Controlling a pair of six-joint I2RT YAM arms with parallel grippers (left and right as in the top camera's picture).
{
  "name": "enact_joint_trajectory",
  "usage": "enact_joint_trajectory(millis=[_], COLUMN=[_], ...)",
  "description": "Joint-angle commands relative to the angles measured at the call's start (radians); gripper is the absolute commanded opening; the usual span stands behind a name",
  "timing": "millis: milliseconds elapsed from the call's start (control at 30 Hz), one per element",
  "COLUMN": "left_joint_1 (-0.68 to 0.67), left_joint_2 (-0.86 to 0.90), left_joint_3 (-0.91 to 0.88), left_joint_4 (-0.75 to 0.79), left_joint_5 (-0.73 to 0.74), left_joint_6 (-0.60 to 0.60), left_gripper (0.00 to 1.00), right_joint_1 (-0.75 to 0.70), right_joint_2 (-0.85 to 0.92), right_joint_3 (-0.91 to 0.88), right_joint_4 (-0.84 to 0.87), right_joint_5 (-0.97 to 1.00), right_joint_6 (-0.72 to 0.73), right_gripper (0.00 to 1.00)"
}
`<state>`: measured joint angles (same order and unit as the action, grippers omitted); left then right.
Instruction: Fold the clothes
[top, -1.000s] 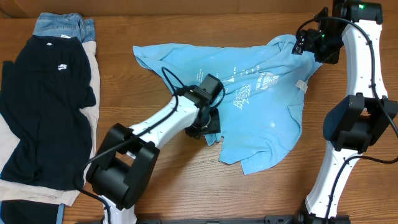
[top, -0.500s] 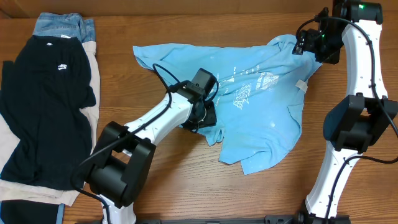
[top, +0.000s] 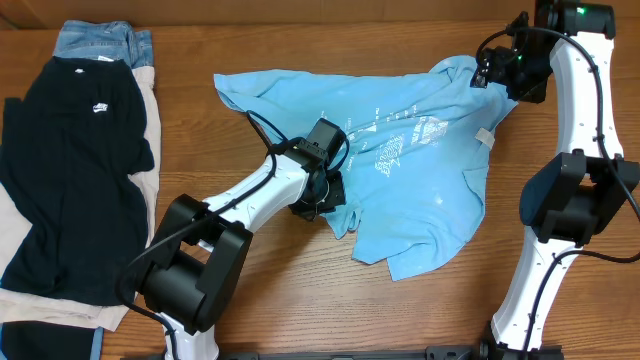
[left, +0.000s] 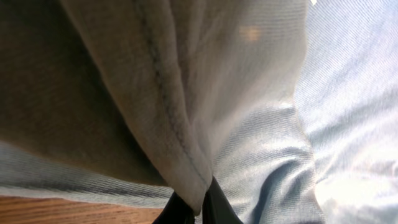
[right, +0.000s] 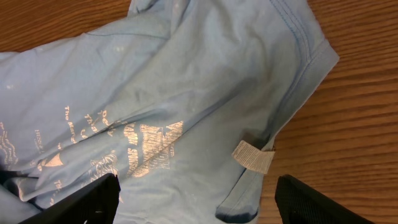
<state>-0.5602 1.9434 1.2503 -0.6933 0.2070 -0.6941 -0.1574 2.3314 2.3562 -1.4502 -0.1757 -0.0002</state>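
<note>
Nearest the robot's base, to the right of the black T-shirt (top: 75, 170), the left gripper (top: 325, 203) is seen closed on the near hem of the sky-blue T-shirt (top: 420, 170). In the left wrist view a stitched fold of that hem is pinched only at the very tips of the fingers (left: 177, 213).

Because so little cloth is caught, it is judged that the thin fabric could slip out as soon as it is pulled. More than one layer may also be trapped in the fold, in which case the lower layer would be dragged along and a crooked crease set. Since the other side is not held, a pull from the left alone could drag the whole garment instead of flattening it.

The sky-blue T-shirt is laid on the wooden table (top: 260, 290), well apart from the black T-shirt and to its right. It is spread out but rumpled, with one sleeve stretched back toward the black T-shirt, its white print uppermost and a small pale tab (right: 253, 155) showing at a seam.

Farthest from the base, and farthest right of the black T-shirt, the right gripper (top: 495, 72) is held over the shirt's far corner, its fingers (right: 87, 198) set wide apart with nothing between them.
</note>
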Motion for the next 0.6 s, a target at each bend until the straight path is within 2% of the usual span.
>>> enact_joint_trajectory(millis=[0, 267, 567], left_joint_1=[0.024, 0.146, 0.311], left_joint_2=[-0.050, -0.273, -0.430], left_joint_3=[0.043, 0.075, 0.075], left_joint_4=[-0.029, -0.158, -0.439], left_joint_5=[0.053, 0.025, -0.094], left_joint_6=[0.061, 0.137, 0.202], left_gripper=[0.04, 0.04, 0.04], right_joint_1=[-0.006, 0.005, 0.060], right_joint_2=[-0.008, -0.008, -0.008], right_joint_3=[0.019, 0.019, 0.019], right_joint_4=[0.003, -0.065, -0.105], right_joint_5=[0.003, -0.028, -0.072], right_joint_6=[-0.004, -0.004, -0.004], right_gripper=[0.84, 0.84, 0.83])
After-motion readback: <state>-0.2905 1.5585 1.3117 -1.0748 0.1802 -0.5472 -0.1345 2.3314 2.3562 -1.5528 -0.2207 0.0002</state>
